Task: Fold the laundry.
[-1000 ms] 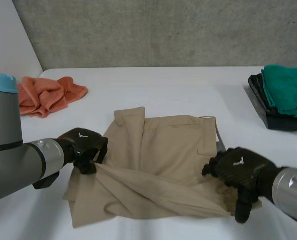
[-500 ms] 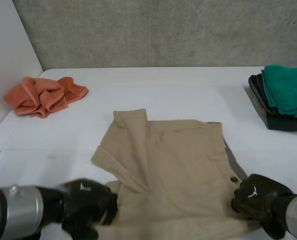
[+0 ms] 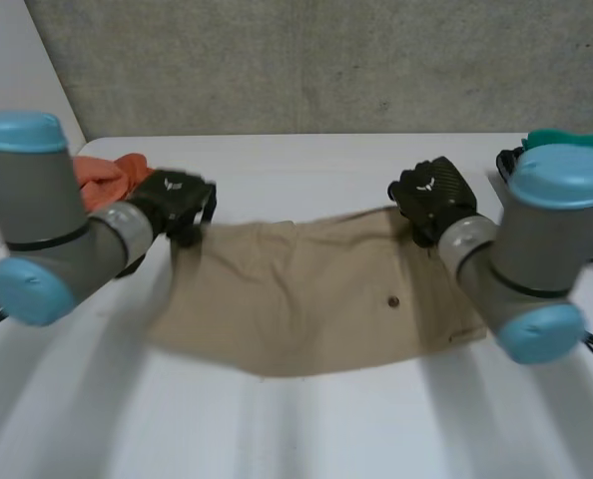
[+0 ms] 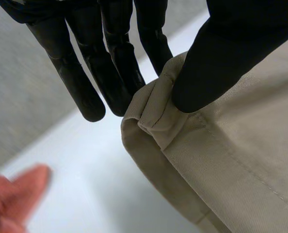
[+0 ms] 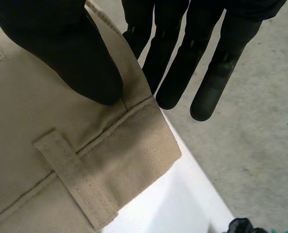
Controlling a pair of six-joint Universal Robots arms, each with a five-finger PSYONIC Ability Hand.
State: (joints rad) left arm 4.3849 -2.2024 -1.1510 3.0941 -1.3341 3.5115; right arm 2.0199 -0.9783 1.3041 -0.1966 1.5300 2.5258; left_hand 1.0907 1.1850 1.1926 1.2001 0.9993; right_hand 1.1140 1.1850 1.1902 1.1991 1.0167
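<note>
Over bare white table (image 3: 306, 439): holds beige cotton twill garment (image 3: 296, 299) stretched wide, hanging. Pinches garment's left top corner between thumb and fingers of left hand (image 3: 177, 200); pinches its right waistband corner likewise in right hand (image 3: 431, 200). Looks like straightening after first fold. Next probably needs lowering flat with even tension.

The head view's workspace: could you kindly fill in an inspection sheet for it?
Surface: white table.
Job's things: beige garment, held spread between both hands.
Clutter: orange cloth at the left; green cloth on a black tray at the right.
Hands: left hand pinches one corner; right hand pinches the waistband corner.
Cables: black ones at the left and right edges.
Surroundings: grey concrete wall behind the table.
</note>
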